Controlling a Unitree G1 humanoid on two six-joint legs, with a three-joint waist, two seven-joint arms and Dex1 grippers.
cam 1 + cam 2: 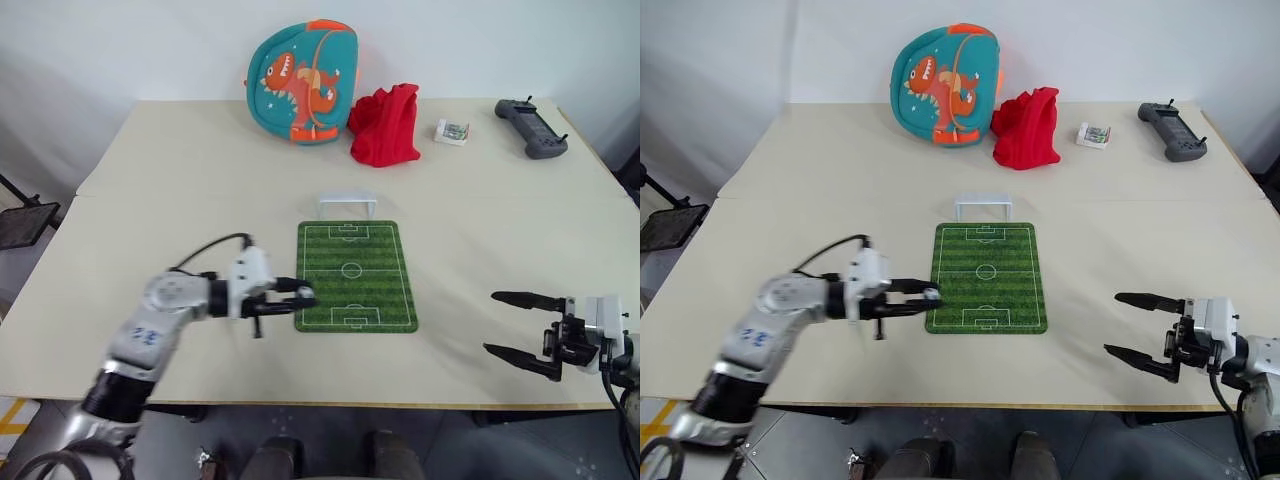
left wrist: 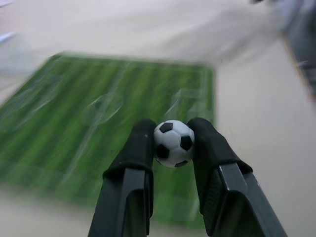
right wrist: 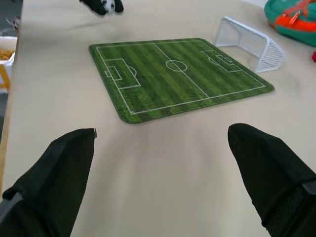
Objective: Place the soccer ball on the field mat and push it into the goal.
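Black-and-white patterned soccer ball (image 2: 173, 143), tiny, sits pinched between the two black fingers (image 2: 136, 163) of my left gripper (image 1: 300, 297). Grip looks centred: one finger on each side of the ball, nothing else touching it. The gripper points across toward the near left edge of the flat green striped field mat (image 1: 356, 275) with its white pitch lines; in the left wrist view the mat lies under and beyond the ball. Ball is held above the surface, not yet set down.

My right gripper (image 1: 522, 325) hangs off to the right of the mat, well apart from it, fingers spread wide and holding nothing.

Small white plastic goal frame (image 1: 347, 204) stands just beyond the far short edge of the mat, mouth facing the pitch.

Status, judged from this layout:
- Pickup: done.
- Placing on the mat: not done; ball at the mat's near left edge.
- Push into the goal: not started; nearly the whole length of the mat lies between ball and goal.

Remaining: lower, release on the green, then nudge the ball straight along the pitch. Risk: such a small ball may roll on release.
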